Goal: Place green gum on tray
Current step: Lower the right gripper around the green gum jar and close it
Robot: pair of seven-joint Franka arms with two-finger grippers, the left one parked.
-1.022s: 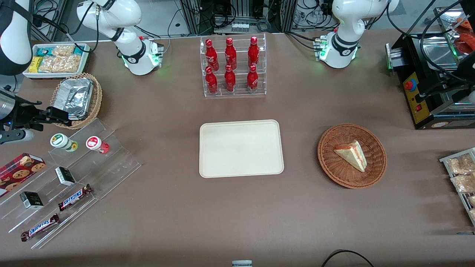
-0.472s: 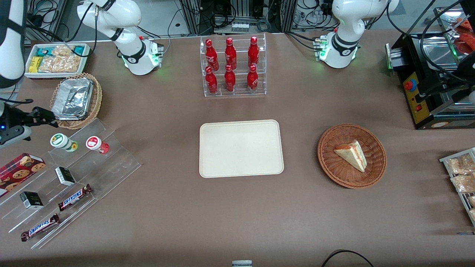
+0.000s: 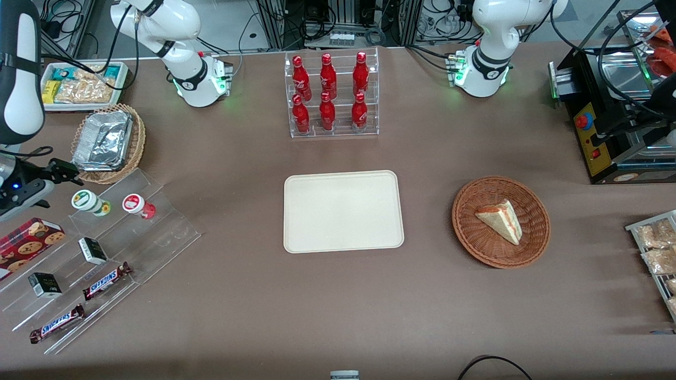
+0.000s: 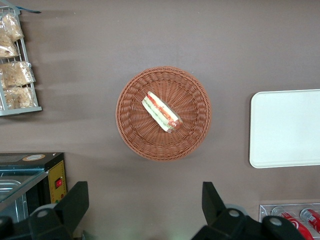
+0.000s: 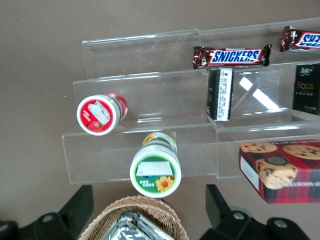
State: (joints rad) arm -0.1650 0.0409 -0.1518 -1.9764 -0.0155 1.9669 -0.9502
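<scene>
The green gum [image 3: 84, 199] is a white bottle with a green-and-white lid. It lies on the top step of a clear acrylic shelf [image 3: 158, 232], beside a red-lidded bottle [image 3: 133, 203]. My gripper [image 3: 64, 171] hovers well above the green gum, slightly farther from the front camera, between it and a wicker basket. In the right wrist view the green gum [image 5: 155, 172] lies between the gripper's [image 5: 148, 196] widely spread black fingers [image 5: 80, 205], untouched. The cream tray [image 3: 343, 211] lies flat mid-table with nothing on it, and its end shows in the left wrist view [image 4: 285, 127].
A wicker basket with foil [image 3: 105, 140] sits close to the gripper. The shelf holds Snickers bars [image 3: 105, 281] and small black boxes [image 3: 92, 250]; a cookie box [image 3: 29, 240] lies beside it. A cola rack [image 3: 332, 95], a sandwich basket [image 3: 500, 221] and a white snack bin [image 3: 79, 84] stand around.
My gripper has drifted sideways off the foil basket toward the working arm's end of the table, and now hangs high over the green gum. Nothing else moved.
</scene>
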